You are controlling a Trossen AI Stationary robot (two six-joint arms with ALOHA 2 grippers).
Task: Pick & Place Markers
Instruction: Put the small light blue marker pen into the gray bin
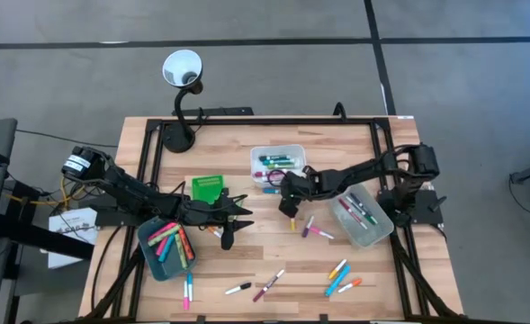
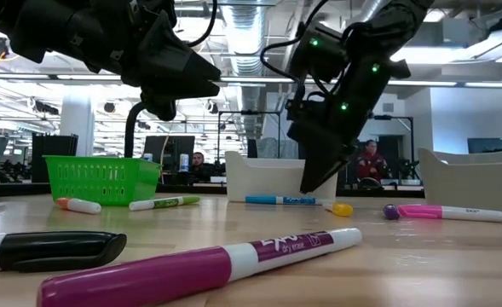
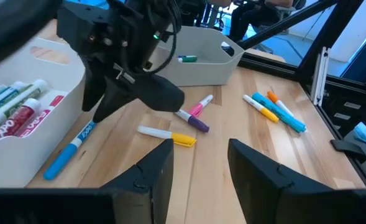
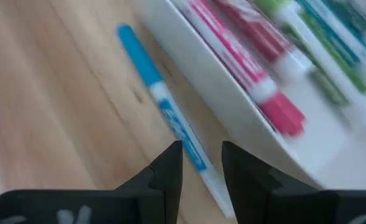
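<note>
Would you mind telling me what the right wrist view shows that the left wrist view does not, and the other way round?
Only the right wrist view looks down between the right gripper's own fingers, slightly apart and empty, just above the blue marker.

Only the left wrist view shows the left gripper, open and empty, the yellow-capped marker, the pink and purple markers, and the blue and orange markers farther off.

Both show the blue marker lying on the table beside the white tray with markers inside.
</note>
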